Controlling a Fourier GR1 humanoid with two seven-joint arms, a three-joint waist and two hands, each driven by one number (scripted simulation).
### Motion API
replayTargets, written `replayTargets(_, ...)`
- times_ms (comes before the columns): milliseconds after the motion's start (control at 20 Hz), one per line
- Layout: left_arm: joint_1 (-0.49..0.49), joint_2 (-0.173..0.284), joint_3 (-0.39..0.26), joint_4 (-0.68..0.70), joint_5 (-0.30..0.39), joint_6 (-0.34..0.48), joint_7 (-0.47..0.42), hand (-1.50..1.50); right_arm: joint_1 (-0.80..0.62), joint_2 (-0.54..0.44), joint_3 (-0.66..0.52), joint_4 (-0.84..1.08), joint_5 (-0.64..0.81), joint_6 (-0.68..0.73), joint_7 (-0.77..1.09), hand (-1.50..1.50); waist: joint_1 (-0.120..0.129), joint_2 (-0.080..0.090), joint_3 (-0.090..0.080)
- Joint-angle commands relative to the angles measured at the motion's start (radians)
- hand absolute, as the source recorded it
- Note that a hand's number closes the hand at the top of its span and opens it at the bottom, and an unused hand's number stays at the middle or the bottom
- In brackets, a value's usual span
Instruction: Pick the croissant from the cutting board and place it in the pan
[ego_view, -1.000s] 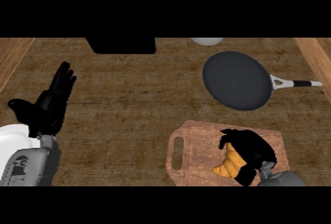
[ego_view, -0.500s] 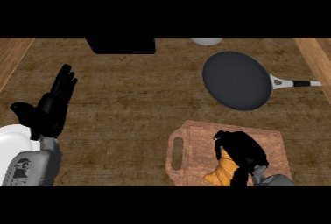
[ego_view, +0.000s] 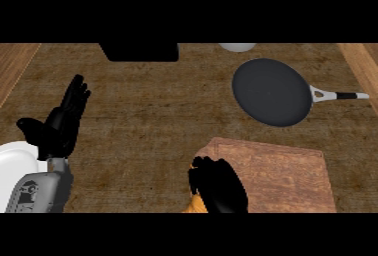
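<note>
Right hand (ego_view: 216, 187), black-fingered, now sits at the lower middle of the frame, at the left corner of the brown wooden cutting board (ego_view: 284, 170), whereas a second ago it lay further right over the middle of the board. Its fingers are curled downward over the golden-orange croissant (ego_view: 193, 206), of which only a small sliver shows at the very bottom edge beneath the hand; the fingers appear closed round it, though most of the pastry is hidden, so how well it is held cannot be judged. The shift of hand and croissant together towards the board's lower left suggests the pick-up is under way, with the pastry drawn off or lifted from its earlier spot rather than left behind. That puts the task at the end of the grasp and the start of the carry. To the left, the other hand (ego_view: 60, 122) rests open with fingers straight and pointing up, above its grey and white forearm (ego_view: 29, 185) at the lower left, much as it did before. Further up and to the right, the round dark grey frying pan (ego_view: 272, 92) with its black-and-white handle lies well apart from the right hand, and nothing is in it. The carry would therefore have to go up and right across the board. At the top edge sit a black box (ego_view: 139, 52) and a pale round object (ego_view: 237, 47).
</note>
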Motion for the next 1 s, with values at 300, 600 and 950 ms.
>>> replayTargets(300,-0.018,0.025,0.019,-0.009,0.015,-0.019,0.019,0.00,-0.126,0.022,0.029,-0.297,0.014,-0.158,0.240,1.50,-0.003,0.001,0.000)
replayTargets(600,0.011,0.000,0.001,-0.015,0.007,-0.015,0.003,0.00,-0.193,0.022,-0.240,-0.246,-0.117,-0.249,0.123,1.50,0.002,0.006,0.001)
replayTargets(950,-0.012,-0.004,0.007,-0.008,0.010,-0.009,0.017,0.00,-0.295,-0.026,-0.572,-0.068,-0.350,-0.305,-0.045,1.50,0.004,0.007,0.001)
